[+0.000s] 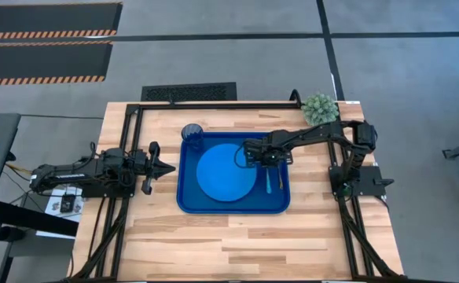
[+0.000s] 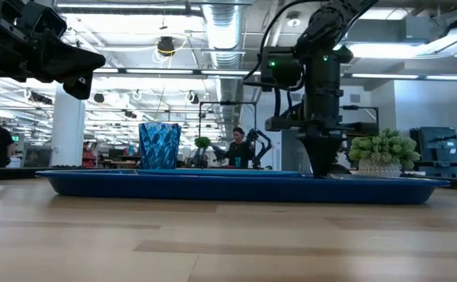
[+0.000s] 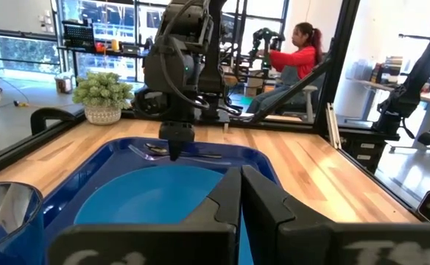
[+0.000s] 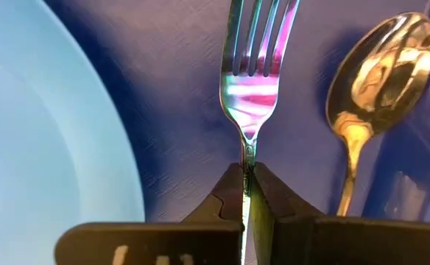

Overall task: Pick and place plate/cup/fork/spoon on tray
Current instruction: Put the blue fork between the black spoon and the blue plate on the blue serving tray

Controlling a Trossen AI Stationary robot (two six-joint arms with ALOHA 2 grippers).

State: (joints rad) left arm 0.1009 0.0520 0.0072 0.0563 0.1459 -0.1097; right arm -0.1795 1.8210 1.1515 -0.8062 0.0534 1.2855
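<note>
Tray (image 1: 189,200) sits mid-table, and you can see the plate (image 1: 225,173) lying flat inside it, filling the middle. Cup (image 1: 192,135) stands upright in the tray's far left corner, just beside the plate's rim; from the low view it rises above the tray wall (image 2: 236,188) as a faceted blue shape (image 2: 160,146). Your right gripper (image 1: 249,155) reaches in from the right side of the table and hangs over the strip of tray floor between the plate and the right wall. Its wrist view shows the two fingers (image 4: 226,195) pressed together on the neck of the fork (image 4: 253,81), tines pointing away from the camera; here the fork reads as shiny and reflective rather than plain plastic. Spoon (image 4: 373,81) lies on the tray floor just beside the fork, bowl end the same way, apart from it and from the plate edge (image 4: 46,140). From above, the spoon (image 1: 281,181) is near the right wall. Left gripper (image 1: 165,167) waits off the tray's left edge, above bare wood, its fingers (image 3: 222,202) closed together on nothing. Plant (image 1: 321,108) stands at the table's far right corner, well apart from the tray. Person (image 3: 296,55) sits at a desk in the room beyond.
</note>
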